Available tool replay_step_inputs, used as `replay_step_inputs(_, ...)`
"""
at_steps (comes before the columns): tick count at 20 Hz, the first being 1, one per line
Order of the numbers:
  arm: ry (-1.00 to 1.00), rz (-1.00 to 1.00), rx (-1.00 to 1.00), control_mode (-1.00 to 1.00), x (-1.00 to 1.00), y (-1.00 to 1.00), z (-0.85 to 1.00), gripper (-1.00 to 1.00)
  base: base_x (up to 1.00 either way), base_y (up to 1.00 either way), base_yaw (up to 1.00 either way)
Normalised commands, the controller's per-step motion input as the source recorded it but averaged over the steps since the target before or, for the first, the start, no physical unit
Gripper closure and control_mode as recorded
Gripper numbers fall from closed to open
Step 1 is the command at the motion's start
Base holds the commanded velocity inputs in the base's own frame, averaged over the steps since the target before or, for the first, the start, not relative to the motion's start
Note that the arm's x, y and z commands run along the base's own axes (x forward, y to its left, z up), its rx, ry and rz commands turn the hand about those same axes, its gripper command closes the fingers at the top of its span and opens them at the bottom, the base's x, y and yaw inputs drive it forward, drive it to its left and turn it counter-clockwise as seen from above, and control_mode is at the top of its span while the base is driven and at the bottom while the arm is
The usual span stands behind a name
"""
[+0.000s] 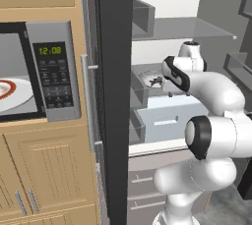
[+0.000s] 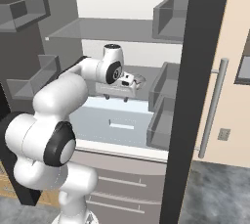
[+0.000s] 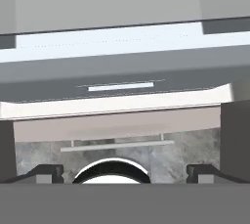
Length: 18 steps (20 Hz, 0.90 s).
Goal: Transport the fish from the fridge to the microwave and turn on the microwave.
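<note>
Grey fridge (image 2: 63, 30) shelf | fish (image 1: 150, 78) just beyond fingers (image 3: 46, 171) | fingers spread, empty

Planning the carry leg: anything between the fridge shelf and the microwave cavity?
The open fridge door, seen edge-on, stands between the fridge interior and the microwave. The arm must come out around its edge. The microwave already looks open, a white plate inside. Gripper is at the shelf.

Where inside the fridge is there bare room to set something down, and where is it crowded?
The upper glass shelf is bare between the back wall and the door bins. The pale drawer top in front is free too. The middle shelf is crowded: the gripper hangs by a marbled plate.
</note>
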Motion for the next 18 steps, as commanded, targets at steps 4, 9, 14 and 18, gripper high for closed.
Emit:
replay_step_inputs(4, 0.01, -0.03, -0.03, -1.0, 0.25, 0.0, -0.12, -1.0, 0.0, 0.0, 0.0)
replay_step_inputs(9, -0.04, -0.07, 0.0, -1.0, 0.14, 0.0, -0.25, -1.0, 0.0, 0.0, 0.0)
replay_step_inputs(14, -0.18, -0.07, 0.0, -1.0, 0.01, 0.0, -0.27, -1.0, 0.0, 0.0, 0.0)
replay_step_inputs(18, -0.18, -0.06, 0.0, -1.0, 0.06, 0.0, -0.04, -1.0, 0.0, 0.0, 0.0)
